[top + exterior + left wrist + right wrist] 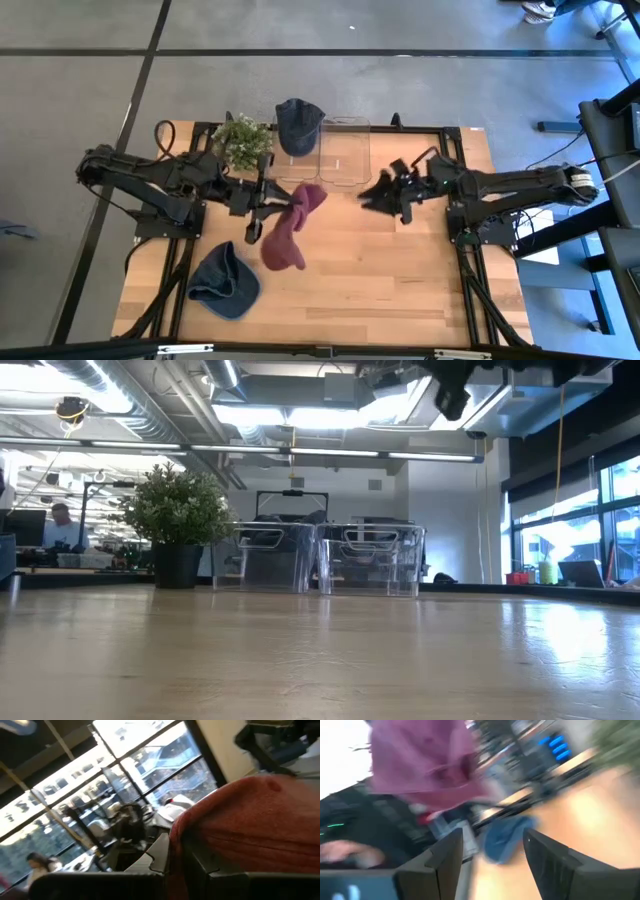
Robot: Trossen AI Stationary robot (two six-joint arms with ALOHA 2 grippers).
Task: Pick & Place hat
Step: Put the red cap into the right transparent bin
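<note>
Left gripper (268,197) is pinching the maroon hat (290,228) and holding it above the table's middle, near two clear bins (334,150). Right gripper (385,192) is moving opposite, fingers spread. One dark blue hat (298,125) is already sitting in a bin; another blue hat (224,283) is lying on the wooden table (400,280), unpicked.

A potted plant (241,141) sits at the wooden counter's (400,270) eleven o'clock edge, two clear bins (343,150) at twelve o'clock.
</note>
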